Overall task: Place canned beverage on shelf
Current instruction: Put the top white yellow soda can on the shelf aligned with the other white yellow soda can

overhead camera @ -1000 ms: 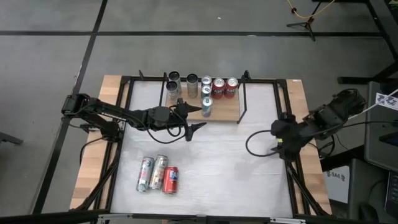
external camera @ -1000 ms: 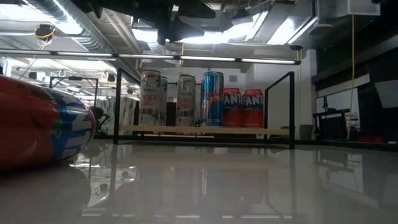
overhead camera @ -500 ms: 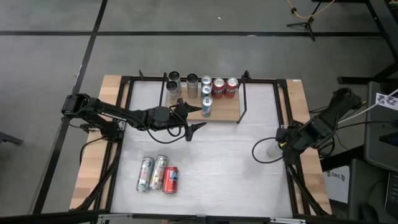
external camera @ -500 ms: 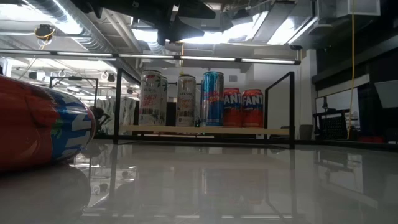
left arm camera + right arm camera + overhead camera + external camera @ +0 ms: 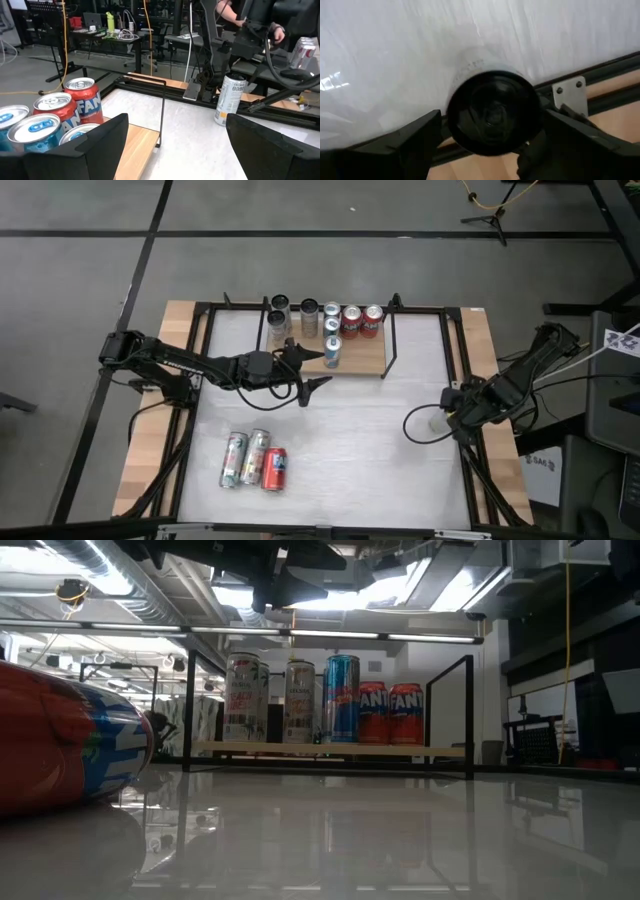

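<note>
The shelf is a light-wood board with black rod uprights at the table's far middle. Several cans stand on it, also in the low view. My left gripper is open and empty just in front of the shelf's near left part; its fingers frame the left wrist view. A white can stands upright on the table near the right edge. My right gripper is open above it, pointing down, one finger on each side of the can's top. I cannot tell whether the fingers touch it.
Three cans lie on their sides at the table's near left; the red one fills the left of the low view. Black frame rails run along the table's sides. A person stands beyond the right edge.
My right gripper has moved toward the table's near edge and down over the white can, which stays upright in place. My left arm has kept still.
</note>
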Robot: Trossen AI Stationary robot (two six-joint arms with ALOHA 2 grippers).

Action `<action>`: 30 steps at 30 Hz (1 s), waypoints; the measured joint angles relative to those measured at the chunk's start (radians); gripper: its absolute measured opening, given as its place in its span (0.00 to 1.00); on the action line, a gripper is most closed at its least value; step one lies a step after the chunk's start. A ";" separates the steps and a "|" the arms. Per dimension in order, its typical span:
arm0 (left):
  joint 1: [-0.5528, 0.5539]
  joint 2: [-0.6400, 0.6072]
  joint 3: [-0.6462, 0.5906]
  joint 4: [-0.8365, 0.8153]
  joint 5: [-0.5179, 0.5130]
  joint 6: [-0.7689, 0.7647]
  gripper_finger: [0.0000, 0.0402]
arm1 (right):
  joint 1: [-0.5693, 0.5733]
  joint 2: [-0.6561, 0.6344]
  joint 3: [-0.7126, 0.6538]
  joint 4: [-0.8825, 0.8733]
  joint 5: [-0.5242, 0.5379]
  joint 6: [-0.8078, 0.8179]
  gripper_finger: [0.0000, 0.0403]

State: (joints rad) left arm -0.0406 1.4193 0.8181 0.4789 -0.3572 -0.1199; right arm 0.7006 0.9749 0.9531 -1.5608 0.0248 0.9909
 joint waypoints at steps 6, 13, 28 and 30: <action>0.000 0.000 0.000 0.000 0.000 -0.010 0.82 | 0.000 0.004 0.000 0.064 0.035 -0.001 0.85; 0.000 0.000 0.000 0.000 0.000 -0.010 0.82 | 0.000 0.020 0.000 0.078 0.054 -0.001 0.85; 0.000 0.000 0.000 0.000 -0.001 -0.010 0.82 | -0.001 0.068 0.000 0.069 0.044 -0.001 0.85; 0.000 0.000 0.000 0.000 -0.001 -0.010 0.82 | -0.001 0.077 0.000 0.067 0.037 -0.001 0.85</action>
State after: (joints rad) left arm -0.0406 1.4193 0.8181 0.4789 -0.3580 -0.1294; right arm 0.6998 1.0519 0.9535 -1.4942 0.0616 0.9901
